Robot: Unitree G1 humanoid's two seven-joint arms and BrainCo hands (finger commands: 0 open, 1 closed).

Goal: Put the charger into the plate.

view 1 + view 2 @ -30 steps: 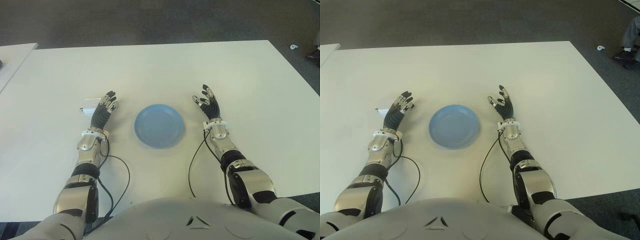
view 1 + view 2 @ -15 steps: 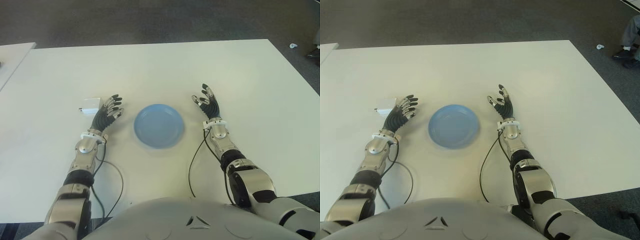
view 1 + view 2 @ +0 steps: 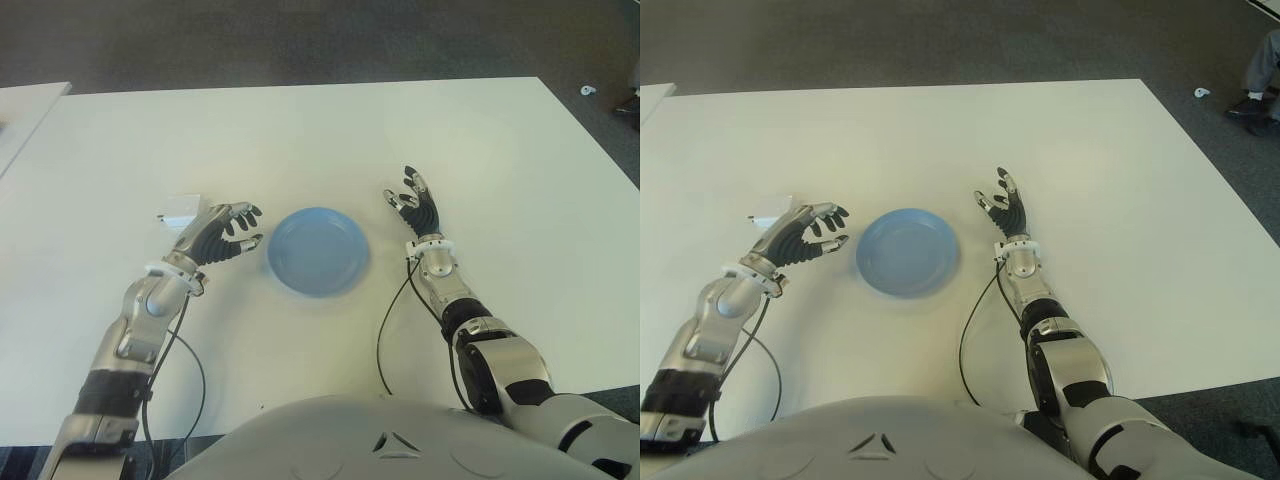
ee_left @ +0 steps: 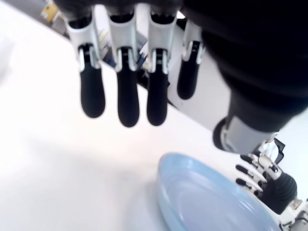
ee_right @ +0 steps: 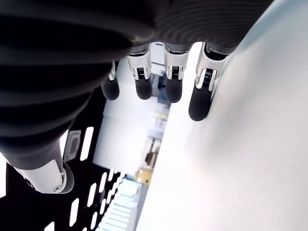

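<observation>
White table (image 3: 300, 140) holds a blue plate (image 3: 318, 251), bare inside; both robot hands spread, charger (image 3: 181, 210) outside.

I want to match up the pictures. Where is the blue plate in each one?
Left eye view: the plate sits mid-table, between the left hand and right hand.
Right eye view: the same spot, showing a little further left.
Left wrist view: it lies below the fingers, near the lower edge.
Right wrist view: not in it.
Shared landmark: the white table.
</observation>
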